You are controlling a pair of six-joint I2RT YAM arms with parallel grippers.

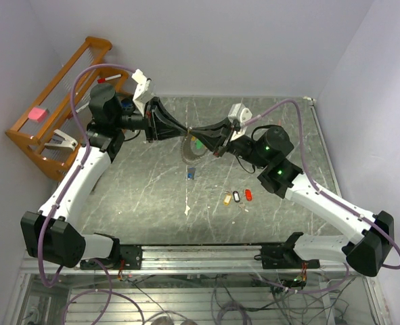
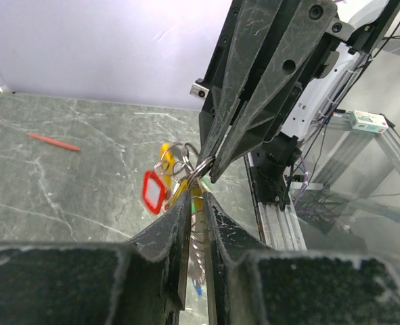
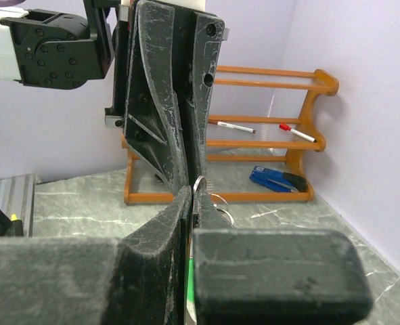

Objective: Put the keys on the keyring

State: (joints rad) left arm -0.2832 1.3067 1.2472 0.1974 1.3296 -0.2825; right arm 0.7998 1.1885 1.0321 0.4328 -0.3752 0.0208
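- Arms meet tip to tip in mid-air over the table [image 1: 139,183], and all the action is in that tiny gap between them.
- Right gripper [image 2: 212,162] comes in from the side with its jaws fully closed, pinching the silvery loop of the keyring [image 2: 198,169].
- Left gripper [image 2: 197,203] faces it, jaws only a sliver apart, clamped on what looks like the same cluster. I can't tell whether it has ring or key.
- Hanging from that cluster are a red tag [image 2: 152,191] and a green tag [image 1: 197,142], so I'd judge at least a couple of keys are on.
- Down on the marble, three keys lie loose in a row, well apart from the grippers: yellow [image 1: 227,198], black-and-white [image 1: 236,196], red [image 1: 248,195].
- Call it partway: some threaded, those three left to pick up and feed on.
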